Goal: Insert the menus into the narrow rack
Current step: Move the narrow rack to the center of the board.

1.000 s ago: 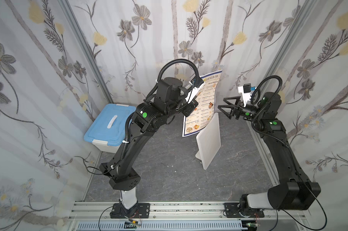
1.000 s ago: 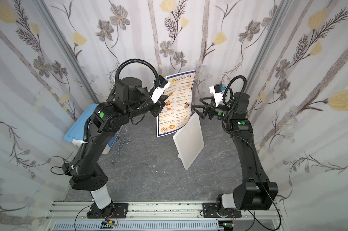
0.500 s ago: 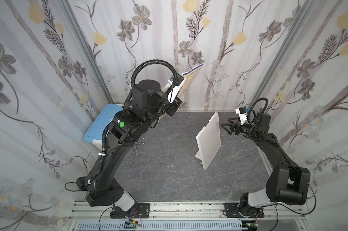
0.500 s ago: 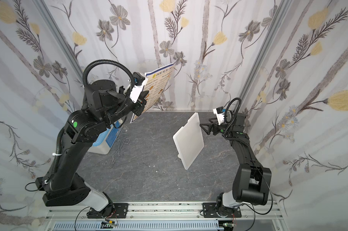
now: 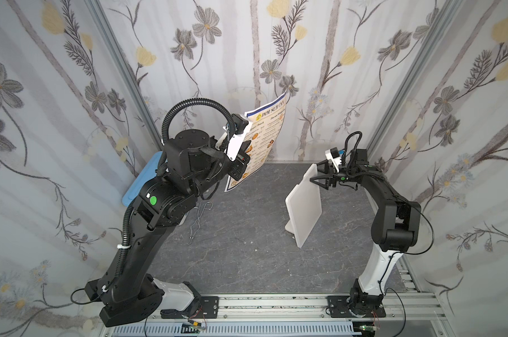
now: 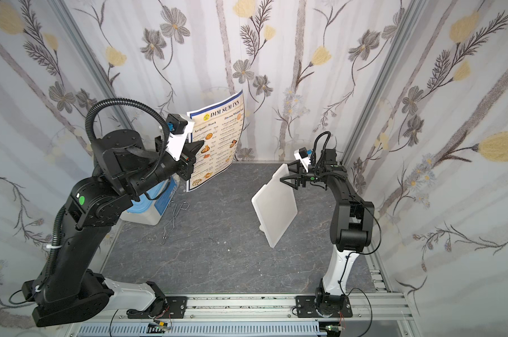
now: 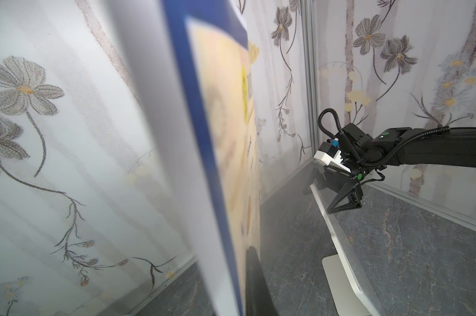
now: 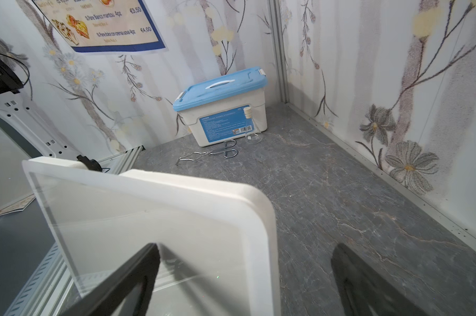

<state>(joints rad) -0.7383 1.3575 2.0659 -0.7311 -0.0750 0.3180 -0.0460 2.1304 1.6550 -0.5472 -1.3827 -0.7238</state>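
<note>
The menus show as one cream "DIM SUM INN" sheet (image 5: pixel 264 137) (image 6: pixel 220 137) with a blue border, held upright in the air near the back wall. My left gripper (image 5: pixel 245 154) (image 6: pixel 198 146) (image 7: pixel 245 254) is shut on its lower side edge. The sheet (image 7: pixel 226 136) covers part of that wrist view, blurred. The narrow rack (image 5: pixel 304 210) (image 6: pixel 274 210) (image 7: pixel 340 246) (image 8: pixel 163 219) stands on the floor right of centre, well apart from the sheet. My right gripper (image 5: pixel 315 173) (image 6: pixel 285 172) (image 8: pixel 246 246) is open, its jaws straddling the rack's upper far corner.
A blue-lidded white box (image 5: pixel 139 183) (image 6: pixel 147 210) (image 8: pixel 220 109) sits at the back left, half hidden under my left arm. Metal tongs (image 5: pixel 198 216) (image 6: pixel 174 218) (image 8: pixel 212 154) and a small glass flask (image 8: pixel 252 134) lie beside it. Patterned walls close three sides.
My left arm carried the menu from above the rack to the back left, then turned it to face forward. My right gripper dropped beside the rack, then moved onto its upper corner.
</note>
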